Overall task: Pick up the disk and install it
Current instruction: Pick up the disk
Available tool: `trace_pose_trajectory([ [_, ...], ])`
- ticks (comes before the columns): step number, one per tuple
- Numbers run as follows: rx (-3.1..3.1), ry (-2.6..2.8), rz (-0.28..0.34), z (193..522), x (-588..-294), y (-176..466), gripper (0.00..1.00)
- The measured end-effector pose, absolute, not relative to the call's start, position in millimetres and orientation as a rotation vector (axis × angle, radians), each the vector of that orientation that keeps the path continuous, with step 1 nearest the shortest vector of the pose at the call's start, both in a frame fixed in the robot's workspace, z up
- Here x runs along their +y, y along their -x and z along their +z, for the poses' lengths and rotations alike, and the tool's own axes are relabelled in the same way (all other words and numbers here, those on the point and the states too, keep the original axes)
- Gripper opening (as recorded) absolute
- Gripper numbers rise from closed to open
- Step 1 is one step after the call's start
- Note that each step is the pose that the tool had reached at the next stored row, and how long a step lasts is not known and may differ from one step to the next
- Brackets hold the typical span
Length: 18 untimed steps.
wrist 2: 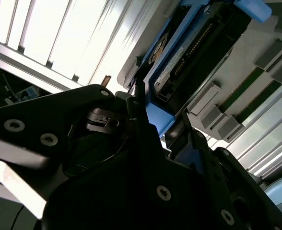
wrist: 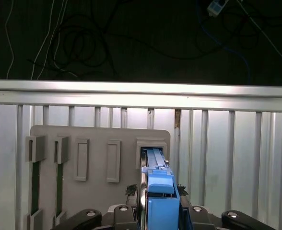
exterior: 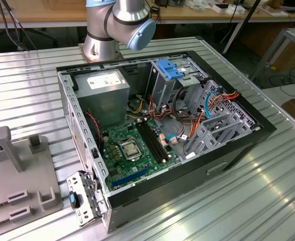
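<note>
pincer (wrist: 160, 189) closed snugly on the blue edge of the disk (wrist: 160, 208), in the first wrist view. disk upright on edge in the end slot of a grey holder (wrist: 98, 143). bare ribbed metal bench (wrist: 237, 158) on the open side; dark floor (wrist: 146, 62) beyond its rail. open computer case (exterior: 197, 173) beside the holder in the exterior view.

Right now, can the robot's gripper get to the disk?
Probably yes: the gripper sits right at the disk, which stands on edge in the grey holder, and nothing seems to be between them.
</note>
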<state>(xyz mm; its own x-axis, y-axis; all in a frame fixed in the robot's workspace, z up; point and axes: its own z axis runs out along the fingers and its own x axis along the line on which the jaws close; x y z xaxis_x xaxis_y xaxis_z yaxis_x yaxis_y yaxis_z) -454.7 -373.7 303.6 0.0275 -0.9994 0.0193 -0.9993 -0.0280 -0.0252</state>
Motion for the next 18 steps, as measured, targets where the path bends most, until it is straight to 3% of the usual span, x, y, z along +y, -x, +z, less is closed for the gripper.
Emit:
trace_pose_trajectory([
  [12, 2.187, 2.248, -0.049, 303.3, -377.1, 455.3, 0.42],
  [18, 2.187, 2.248, -0.049, 303.2, -377.1, 455.3, 0.37],
])
